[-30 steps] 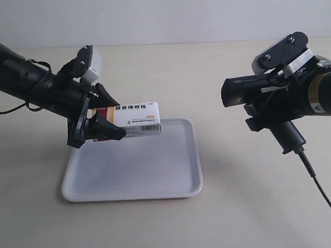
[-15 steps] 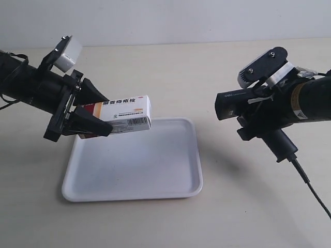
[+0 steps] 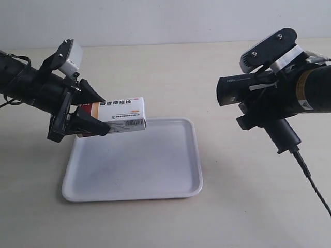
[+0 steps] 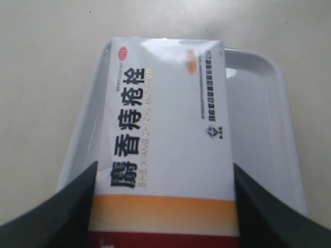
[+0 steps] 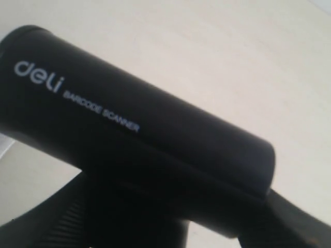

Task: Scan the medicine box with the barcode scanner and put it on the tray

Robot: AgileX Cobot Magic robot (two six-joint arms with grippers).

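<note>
Our left claw (image 3: 95, 114) is closed tight on the red end of the medicine box (image 3: 120, 114), a light, easily squashed carton, up over the tray's (image 3: 155, 181) ten o'clock corner, so we squeeze softly, while our right claw (image 3: 261, 106) clamps the barcode scanner (image 3: 243, 89).

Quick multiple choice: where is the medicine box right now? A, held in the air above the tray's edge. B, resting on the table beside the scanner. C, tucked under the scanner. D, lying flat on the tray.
A: the left end effector grips the medicine box clear above the tray, not touching it.
</note>
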